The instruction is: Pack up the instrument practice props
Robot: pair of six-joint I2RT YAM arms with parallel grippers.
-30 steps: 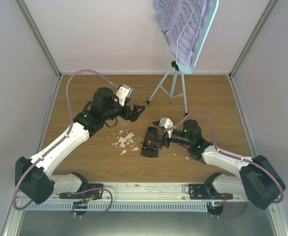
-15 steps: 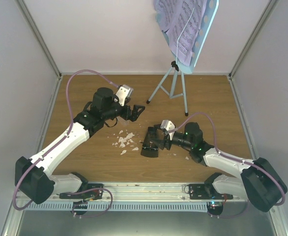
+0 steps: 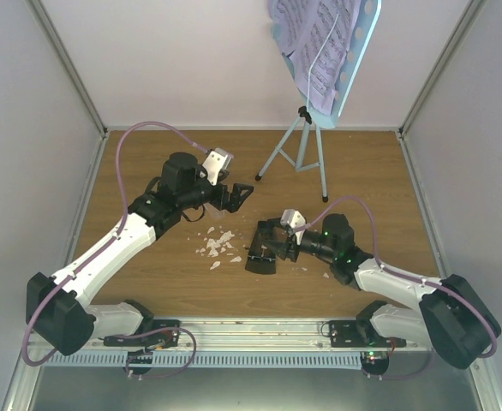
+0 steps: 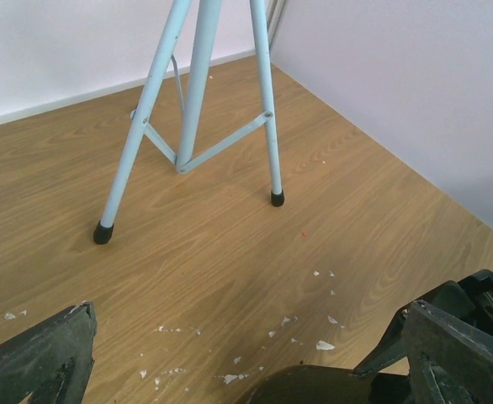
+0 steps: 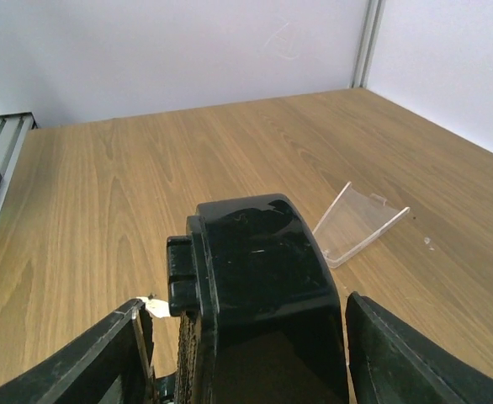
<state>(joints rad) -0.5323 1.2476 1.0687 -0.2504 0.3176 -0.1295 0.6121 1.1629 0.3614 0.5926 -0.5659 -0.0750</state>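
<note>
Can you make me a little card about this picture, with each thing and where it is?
music stand: light blue, standing at the back of the table
sheet-music pages: lilac, resting on the stand's desk
metronome: black, on the table, between the right gripper's fingers
clear cover: off, lying on the wood beside the metronome
right gripper: around the metronome; cannot tell if it squeezes
left gripper: open, holding nothing, facing the stand's legs
white crumbs: scattered between the arms
</note>
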